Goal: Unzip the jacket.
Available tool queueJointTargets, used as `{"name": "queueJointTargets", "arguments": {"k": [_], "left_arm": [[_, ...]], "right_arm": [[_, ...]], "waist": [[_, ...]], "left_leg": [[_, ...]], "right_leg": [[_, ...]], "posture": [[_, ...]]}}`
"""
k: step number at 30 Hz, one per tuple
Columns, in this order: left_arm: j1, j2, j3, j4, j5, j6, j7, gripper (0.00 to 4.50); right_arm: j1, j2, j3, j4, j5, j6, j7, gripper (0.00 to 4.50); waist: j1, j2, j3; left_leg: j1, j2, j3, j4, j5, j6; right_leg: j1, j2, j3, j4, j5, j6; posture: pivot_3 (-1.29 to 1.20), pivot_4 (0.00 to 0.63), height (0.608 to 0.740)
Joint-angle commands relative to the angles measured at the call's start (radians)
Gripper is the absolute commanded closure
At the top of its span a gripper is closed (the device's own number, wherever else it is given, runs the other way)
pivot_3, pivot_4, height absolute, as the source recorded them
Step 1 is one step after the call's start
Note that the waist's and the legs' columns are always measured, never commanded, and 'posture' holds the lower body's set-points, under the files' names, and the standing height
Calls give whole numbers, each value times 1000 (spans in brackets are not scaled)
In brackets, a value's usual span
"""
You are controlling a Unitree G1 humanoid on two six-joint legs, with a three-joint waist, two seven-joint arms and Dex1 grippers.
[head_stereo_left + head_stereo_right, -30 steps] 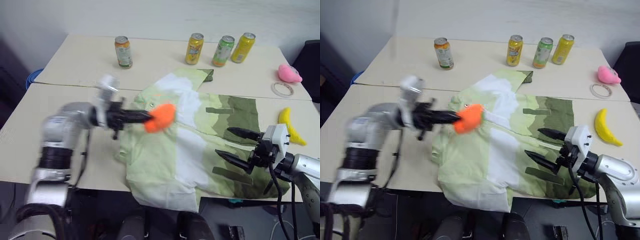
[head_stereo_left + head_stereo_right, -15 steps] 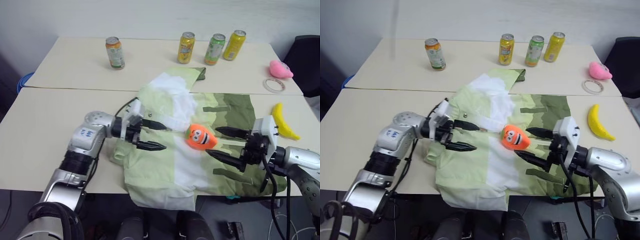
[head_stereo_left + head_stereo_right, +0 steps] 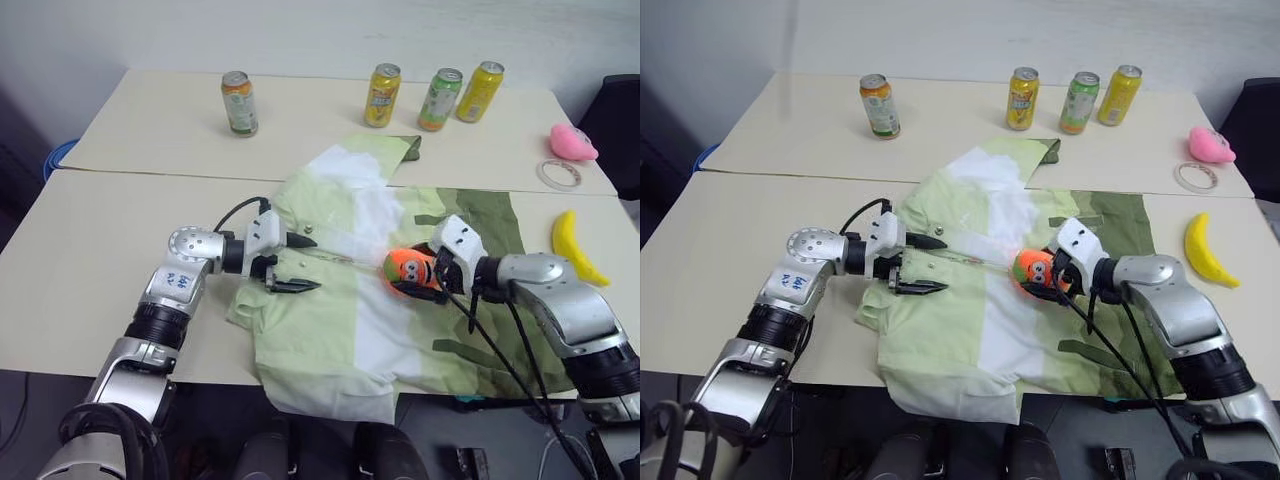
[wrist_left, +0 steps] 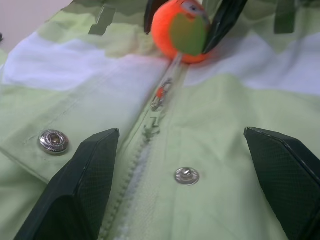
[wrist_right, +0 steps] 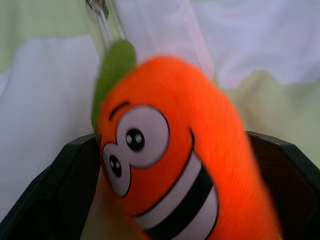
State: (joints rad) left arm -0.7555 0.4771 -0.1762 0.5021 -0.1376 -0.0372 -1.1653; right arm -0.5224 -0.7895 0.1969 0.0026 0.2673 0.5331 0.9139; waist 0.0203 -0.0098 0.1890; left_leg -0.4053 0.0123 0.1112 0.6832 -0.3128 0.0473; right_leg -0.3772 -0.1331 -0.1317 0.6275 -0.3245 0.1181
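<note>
While the jacket (image 3: 400, 270) lies zipped on the worktop (image 3: 90, 230), the left tool (image 3: 292, 263) gapes wide over its zipper (image 4: 150, 125); the right tool (image 3: 428, 280) straddles an orange plush toy (image 3: 405, 268), jaws wide.

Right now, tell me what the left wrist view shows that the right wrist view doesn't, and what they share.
Left wrist view alone: the left gripper with open fingers on either side of the zipper, the metal zipper pull, and two snaps on the light green fabric.

Right wrist view alone: the carrot toy's face, with big eyes and a striped grin, close between the right gripper's fingers.

Both: the jacket, the orange carrot toy with its green top, and the right gripper's black fingers flanking it.
</note>
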Motion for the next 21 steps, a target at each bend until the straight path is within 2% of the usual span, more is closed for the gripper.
{"name": "queueJointTargets", "arguments": {"k": [1, 6, 9, 11, 13, 17, 21], "left_arm": [[-11, -4, 11, 56, 31, -25, 43, 265], [14, -16, 19, 113, 41, 14, 88, 265], [49, -15, 18, 94, 38, 35, 90, 265], [62, -15, 19, 86, 41, 50, 101, 265], [78, -14, 20, 82, 47, 61, 111, 265], [114, -7, 7, 76, 77, 123, 148, 265], [129, -13, 21, 73, 74, 172, 204, 265]], "right_arm": [[-45, -5, -36, 40, -20, -24, 16, 884], [-27, -39, -96, 104, -31, -110, 44, 2504], [8, -111, -170, 161, -35, -145, 62, 3436], [32, -156, -210, 200, -36, -163, 72, 3874], [71, -218, -261, 268, -44, -190, 84, 4064], [135, -342, -390, 524, -71, -292, 44, 4066], [65, -383, -484, 755, -76, -377, -86, 4066]], "waist": [[0, 0, 0], [3, 0, 0], [5, 0, 0], [5, 0, 0], [2, 0, 0], [1, 1, -1], [-5, 9, -5]], "left_leg": [[0, 0, 0, 0, 0, 0], [0, 0, 0, 0, 0, 0], [0, -1, 0, 0, 0, 0], [0, -1, -1, 0, 0, 0], [1, 0, 0, 0, 0, 0], [3, 0, 1, 0, 0, 0], [5, 0, 3, 0, 0, 0]], "right_leg": [[0, 0, 0, 0, 0, 0], [0, -1, 0, 0, 0, 0], [1, -1, 0, 0, 0, 0], [1, -1, 0, 0, 0, 0], [2, -1, 0, 0, 0, 0], [2, -1, 0, 0, 0, 0], [4, -1, 2, 0, 0, 0]], "posture": [[0, 150, 740], [0, 150, 740], [0, 150, 740], [0, 150, 740], [0, 150, 740], [0, 150, 740], [0, 150, 740]]}}
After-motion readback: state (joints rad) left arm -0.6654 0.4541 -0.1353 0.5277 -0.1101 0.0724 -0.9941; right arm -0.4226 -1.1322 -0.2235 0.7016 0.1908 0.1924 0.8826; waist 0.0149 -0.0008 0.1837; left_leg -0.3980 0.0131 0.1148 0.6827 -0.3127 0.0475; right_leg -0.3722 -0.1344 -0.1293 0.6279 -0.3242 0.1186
